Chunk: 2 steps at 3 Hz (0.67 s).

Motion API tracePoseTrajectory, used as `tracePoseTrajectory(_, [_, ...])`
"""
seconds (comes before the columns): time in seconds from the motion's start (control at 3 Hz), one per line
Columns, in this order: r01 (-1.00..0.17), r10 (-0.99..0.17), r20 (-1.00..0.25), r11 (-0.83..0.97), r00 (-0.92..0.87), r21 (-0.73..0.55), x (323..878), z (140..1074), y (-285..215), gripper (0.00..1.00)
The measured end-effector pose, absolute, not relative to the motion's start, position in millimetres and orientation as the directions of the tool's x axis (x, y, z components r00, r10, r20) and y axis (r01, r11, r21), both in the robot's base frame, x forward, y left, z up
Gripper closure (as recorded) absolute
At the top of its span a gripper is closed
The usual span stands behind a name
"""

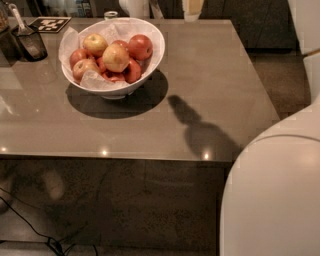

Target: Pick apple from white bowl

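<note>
Grey-brown glossy table (150, 125), seen from its near edge, with a dark floor and loose cables (50, 242) below. Item: white bowl (152, 55), set toward the far left of the table, upright, lined with crumpled paper (95, 80) and heaped with fruit. Item: apple (116, 57), large, pale yellow with a pink blush, lying high in the middle of the heap; it touches a deep red apple (140, 46) behind it to the right and sits just beside a smaller yellow-green apple (95, 44) to the left. Item: end effector (192, 8), pale, cut off by the upper border, past the far edge of the table, to the right of the bowl and well apart from the apple; whether it is apart or together cannot be told. Item: white robot body (272, 200), filling the lower right, casting a shadow (200, 132) on the table. Sundries: dark container (31, 44) and a printed marker (50, 23), far left. Hazards, as judged: crowded neighbours could bring a grip on the wrong fruit or knock one out, the paper could be caught in the closure, a push on the flaring rim could slide or tip the bowl on the slick top, and the smooth round skin could slip from an off-centre grip.
</note>
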<state>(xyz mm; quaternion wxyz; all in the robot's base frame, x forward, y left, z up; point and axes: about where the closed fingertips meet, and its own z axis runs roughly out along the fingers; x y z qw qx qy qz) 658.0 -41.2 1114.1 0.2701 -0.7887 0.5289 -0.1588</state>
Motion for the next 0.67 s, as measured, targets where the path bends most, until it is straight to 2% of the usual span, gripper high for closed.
tracePoseTrajectory(0.67, [-0.738, -0.881, -0.089, -0.33, 0.464, -0.589, 697.7, 1083.6, -7.0, 0.0])
